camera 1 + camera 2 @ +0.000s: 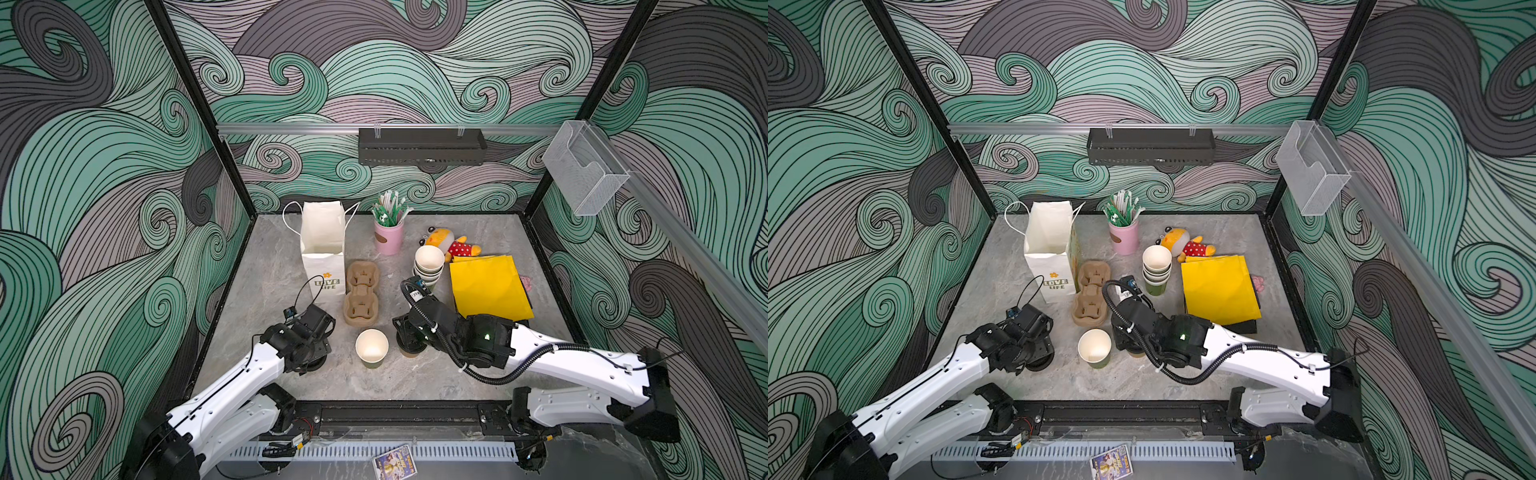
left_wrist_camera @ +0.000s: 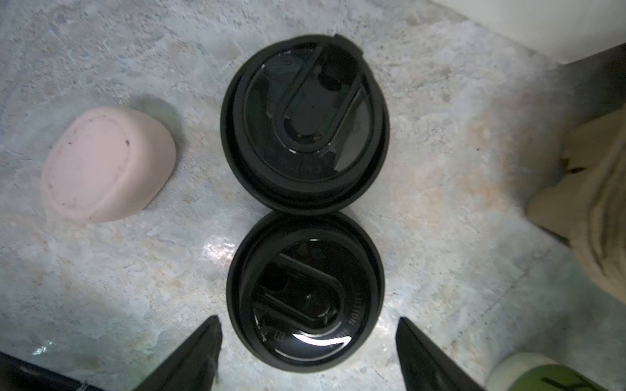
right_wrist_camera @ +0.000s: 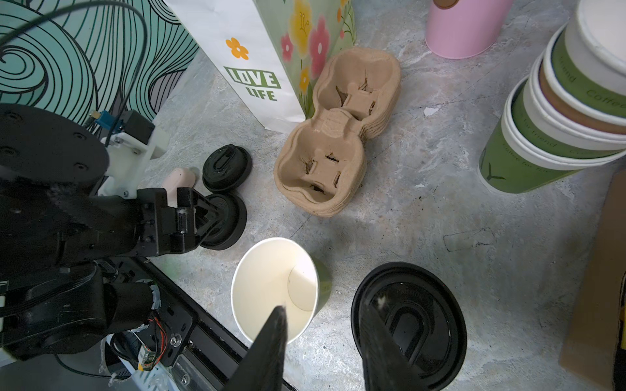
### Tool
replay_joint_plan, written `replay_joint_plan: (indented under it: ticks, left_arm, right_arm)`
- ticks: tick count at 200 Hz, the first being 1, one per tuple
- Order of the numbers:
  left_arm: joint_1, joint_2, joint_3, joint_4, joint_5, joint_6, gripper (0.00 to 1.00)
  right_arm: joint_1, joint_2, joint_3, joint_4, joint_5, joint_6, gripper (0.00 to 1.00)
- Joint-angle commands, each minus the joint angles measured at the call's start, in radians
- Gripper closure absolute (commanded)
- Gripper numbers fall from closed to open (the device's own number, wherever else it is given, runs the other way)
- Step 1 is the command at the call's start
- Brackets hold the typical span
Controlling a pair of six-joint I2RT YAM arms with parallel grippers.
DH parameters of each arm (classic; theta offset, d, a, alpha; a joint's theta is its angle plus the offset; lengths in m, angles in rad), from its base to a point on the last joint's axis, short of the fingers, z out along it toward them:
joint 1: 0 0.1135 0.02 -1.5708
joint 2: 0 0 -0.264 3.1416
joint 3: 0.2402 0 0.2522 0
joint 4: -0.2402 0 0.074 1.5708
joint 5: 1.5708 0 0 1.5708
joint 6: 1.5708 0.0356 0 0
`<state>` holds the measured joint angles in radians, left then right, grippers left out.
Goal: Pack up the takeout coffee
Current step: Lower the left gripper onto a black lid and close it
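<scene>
We see the left gripper (image 2: 307, 319) hang low over the table (image 2: 457, 169) with its fingers (image 2: 200, 355) spread wide and nothing in them. A loose lid (image 2: 306, 298) lies flat between the two tips, clear of both, and touches a second lid (image 2: 303, 125) beyond it. In both top views the green cup (image 1: 372, 347) stands upright and uncovered between the two grippers, just in front of the cardboard carrier (image 1: 361, 297). The right gripper (image 3: 325, 304) has its fingers partly apart and grips nothing that we can make out. One tip hangs over the green cup's open mouth. The other hangs over the near edge of the fitted lid (image 3: 416, 325) on the brown cup (image 1: 411, 353), which stands just beside the green one. We cannot tell whether that tip touches the fitted lid.
</scene>
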<state>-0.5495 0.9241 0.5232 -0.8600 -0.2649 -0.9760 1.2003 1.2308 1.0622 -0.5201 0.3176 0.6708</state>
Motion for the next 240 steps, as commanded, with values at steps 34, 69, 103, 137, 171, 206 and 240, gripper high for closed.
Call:
replay_joint_plan:
  ticks: [34, 69, 103, 137, 171, 206, 240]
  left_arm:
    - [0.011, 0.073, 0.001, 0.061, -0.031, -0.003, 0.17]
    - [0.013, 0.103, 0.003, 0.067, -0.045, 0.007, 0.21]
    - [0.017, 0.120, 0.002, 0.080, -0.047, 0.025, 0.23]
    - [0.023, 0.133, -0.001, 0.091, -0.042, 0.035, 0.23]
    - [0.025, 0.126, -0.009, 0.095, -0.035, 0.036, 0.28]
    - [0.025, 0.105, -0.008, 0.071, -0.027, 0.036, 0.33]
    - [0.026, 0.077, 0.012, 0.002, 0.007, 0.045, 0.35]
  right_arm:
    - [-0.004, 0.008, 0.014, -0.018, 0.006, 0.007, 0.62]
    - [-0.002, 0.018, 0.019, -0.019, -0.005, 0.004, 0.62]
    - [-0.002, 0.025, 0.023, -0.018, -0.021, 0.008, 0.62]
    - [-0.002, 0.033, 0.027, -0.017, -0.038, 0.009, 0.62]
    - [-0.002, 0.036, 0.030, -0.019, -0.040, 0.009, 0.62]
    - [-0.002, 0.041, 0.033, -0.022, -0.046, 0.010, 0.62]
    - [-0.002, 0.036, 0.033, -0.025, -0.045, 0.011, 0.62]
